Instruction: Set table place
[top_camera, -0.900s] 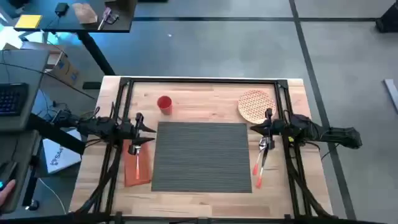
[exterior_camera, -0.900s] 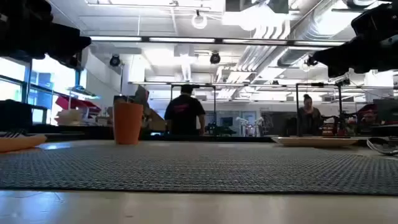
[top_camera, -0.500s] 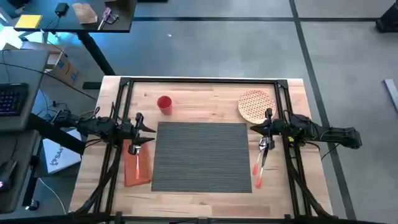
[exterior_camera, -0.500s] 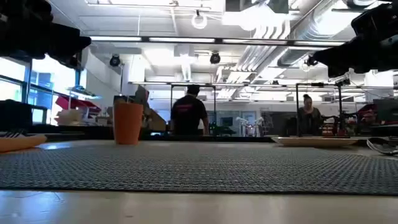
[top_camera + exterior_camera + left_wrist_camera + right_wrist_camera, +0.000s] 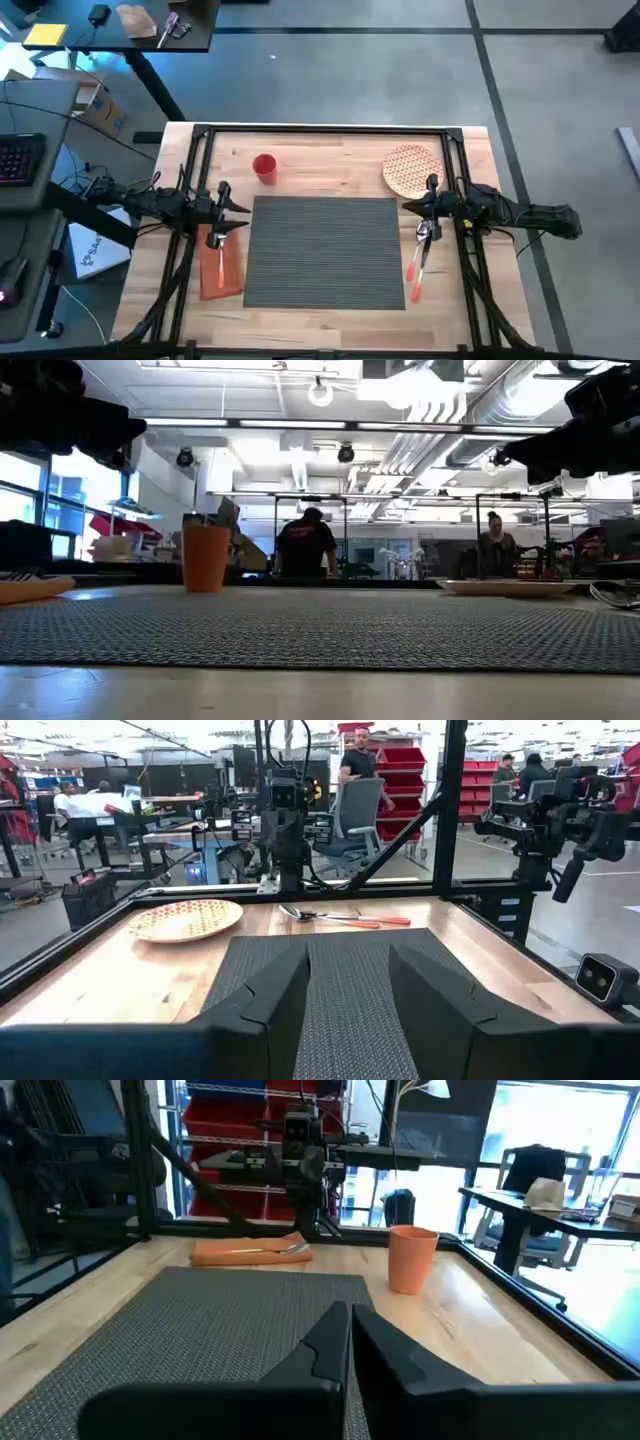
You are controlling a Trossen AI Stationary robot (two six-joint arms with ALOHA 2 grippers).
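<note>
From above, the large dark grey ribbed rectangular placemat point(image 5: 326, 251) lies mid-way on the light wooden table point(image 5: 330, 158), a bare strip beyond it holding a small red cup point(image 5: 264, 166) far left and a round patterned plate point(image 5: 410, 170) far right.

The left gripper point(image 5: 234, 210) hovers at the mat's left edge above a rust-orange napkin point(image 5: 221, 265); the right gripper point(image 5: 412, 207) is at its right edge, over orange-handled cutlery point(image 5: 417, 262).

Wrist views: left fingers point(image 5: 255, 1005) stand apart, holding nothing; right fingers point(image 5: 322, 1342) nearly together, empty.
</note>
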